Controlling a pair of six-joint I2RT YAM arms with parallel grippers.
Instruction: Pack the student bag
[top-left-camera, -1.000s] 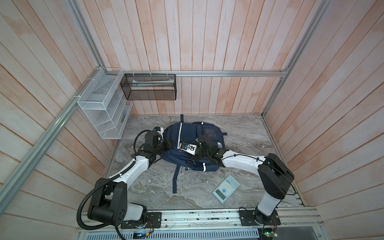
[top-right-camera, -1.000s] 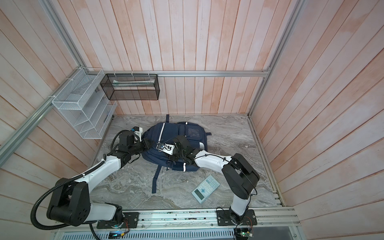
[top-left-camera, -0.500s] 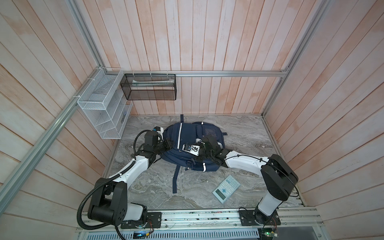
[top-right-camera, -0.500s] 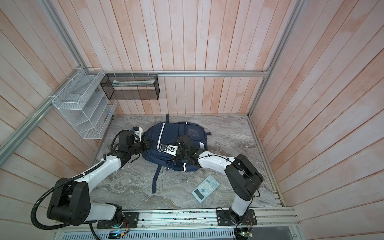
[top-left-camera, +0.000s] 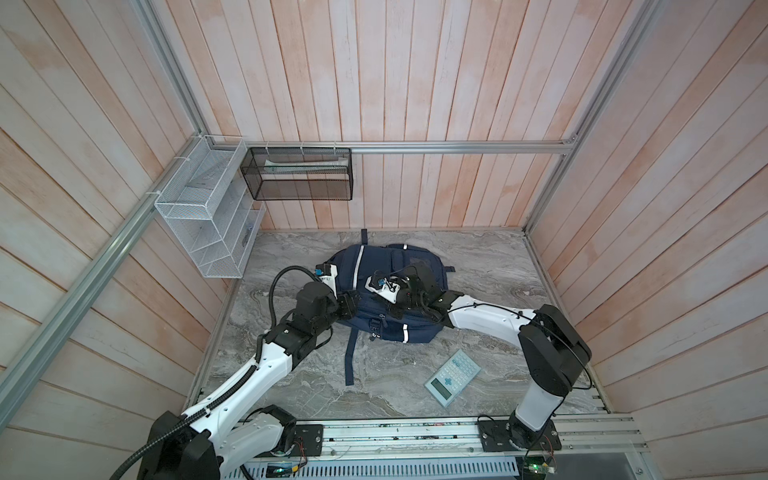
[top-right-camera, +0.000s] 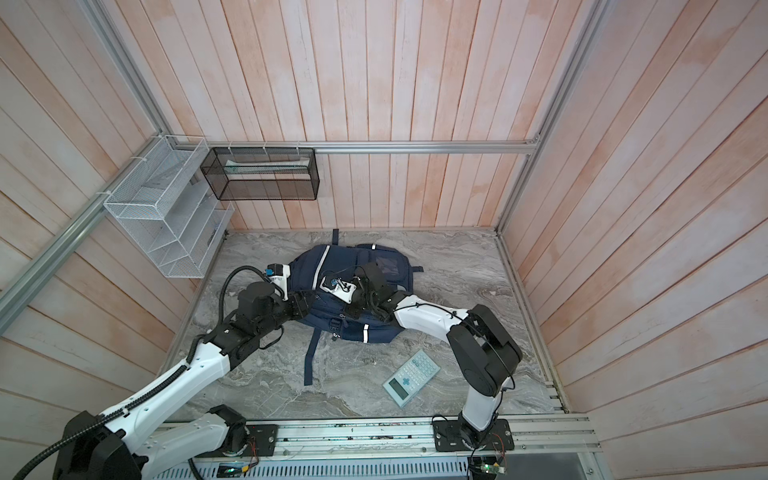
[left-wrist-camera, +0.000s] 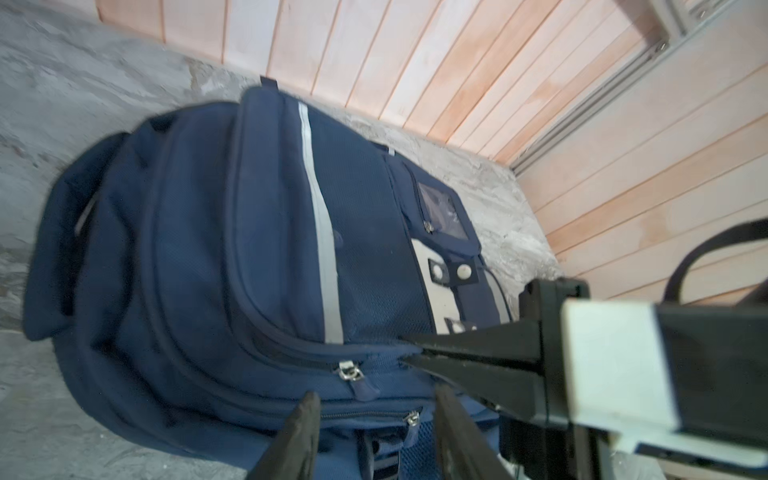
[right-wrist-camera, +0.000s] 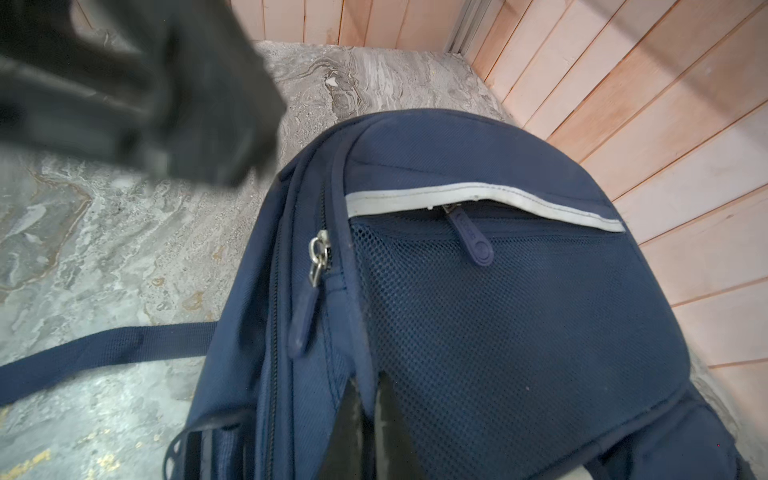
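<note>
The student bag (top-left-camera: 374, 266) (top-right-camera: 338, 266), navy with pale stripes, lies flat in the middle of the marble table. My left gripper (top-left-camera: 351, 301) (left-wrist-camera: 376, 399) is at the bag's left side. It stands open, and a zip with a small metal pull (left-wrist-camera: 411, 419) lies between its fingers. My right gripper (top-left-camera: 397, 311) (right-wrist-camera: 368, 384) reaches in from the right and is shut on a fold of the bag's fabric beside the mesh pocket (right-wrist-camera: 498, 324). In the left wrist view the right gripper (left-wrist-camera: 415, 355) pinches the seam near a zip slider (left-wrist-camera: 349, 370).
A pale-blue calculator (top-left-camera: 453, 377) (top-right-camera: 411, 377) lies on the table in front of the bag, to the right. A loose bag strap (top-left-camera: 351, 353) trails toward the front edge. A white wire rack (top-left-camera: 208, 216) and a black mesh basket (top-left-camera: 301, 174) hang on the back-left walls.
My left gripper has opened and let go of the bag. My right gripper has closed on the bag's fabric, and its arm has barely moved.
</note>
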